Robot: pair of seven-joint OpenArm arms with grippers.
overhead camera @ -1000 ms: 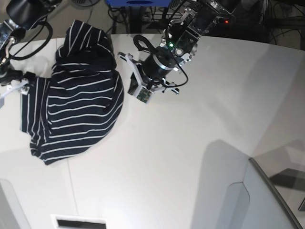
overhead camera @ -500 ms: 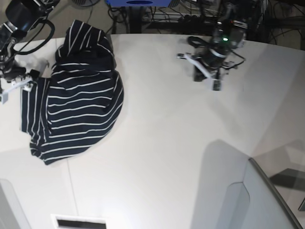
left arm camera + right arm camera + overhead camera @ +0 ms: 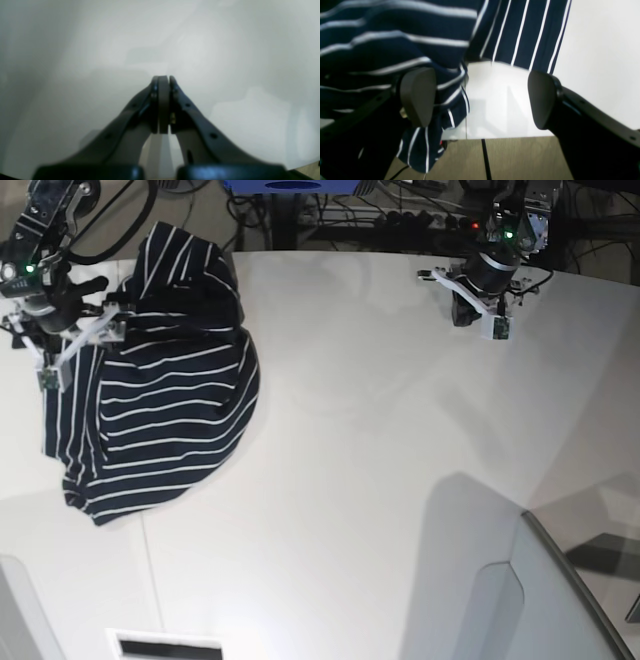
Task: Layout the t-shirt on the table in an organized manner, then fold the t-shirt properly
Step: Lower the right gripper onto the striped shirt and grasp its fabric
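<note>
One t-shirt (image 3: 160, 380), one worktop (image 3: 380, 460). My right end effector (image 3: 480, 100) gapes wide beside its hem; left end effector (image 3: 163, 100) pinched closed, empty.

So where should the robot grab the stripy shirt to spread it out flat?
Probably the loose edge of the t-shirt that bunches up and spills over the table edge. The open right gripper already hangs there, one pad against the fabric. Coming from the table's edge and pinching that hanging fold looks easiest, though the rest lies in a crumpled heap with raised folds to pinch too.
</note>
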